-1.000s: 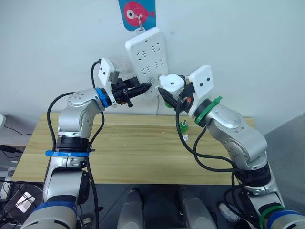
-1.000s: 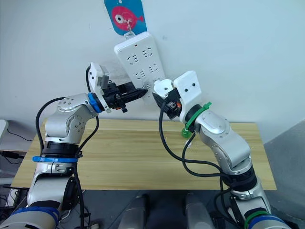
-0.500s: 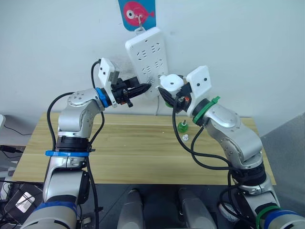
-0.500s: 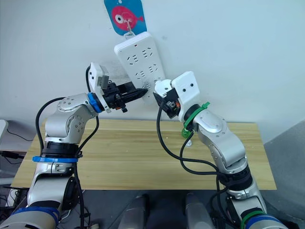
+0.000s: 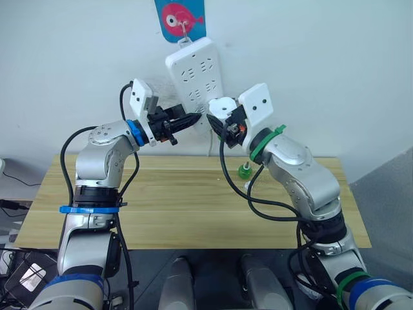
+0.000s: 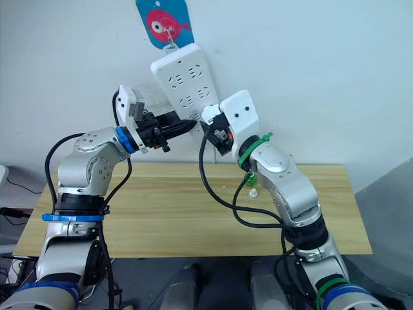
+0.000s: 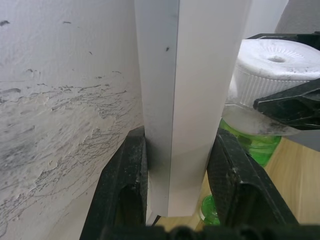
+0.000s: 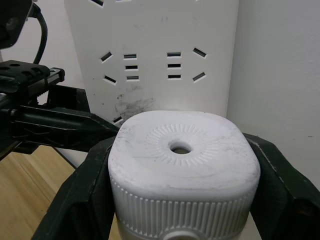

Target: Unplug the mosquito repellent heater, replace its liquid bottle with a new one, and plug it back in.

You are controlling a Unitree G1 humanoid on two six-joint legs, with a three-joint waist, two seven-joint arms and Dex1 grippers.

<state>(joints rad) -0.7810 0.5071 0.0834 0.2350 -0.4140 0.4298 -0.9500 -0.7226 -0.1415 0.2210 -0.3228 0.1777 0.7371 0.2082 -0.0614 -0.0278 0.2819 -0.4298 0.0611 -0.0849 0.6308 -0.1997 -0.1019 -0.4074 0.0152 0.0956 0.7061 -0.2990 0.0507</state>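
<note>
Against the white wall, your left gripper clamps the power strip while your right gripper pinches the mosquito repellent heater; next, seat its prongs.

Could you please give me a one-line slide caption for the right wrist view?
Right gripper holds the mosquito repellent heater before the power strip, which the left gripper steadies.

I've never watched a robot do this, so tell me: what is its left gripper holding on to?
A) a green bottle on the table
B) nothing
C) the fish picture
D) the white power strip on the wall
D: the left gripper has one black finger on each side of the power strip, clamping its edge.
</note>
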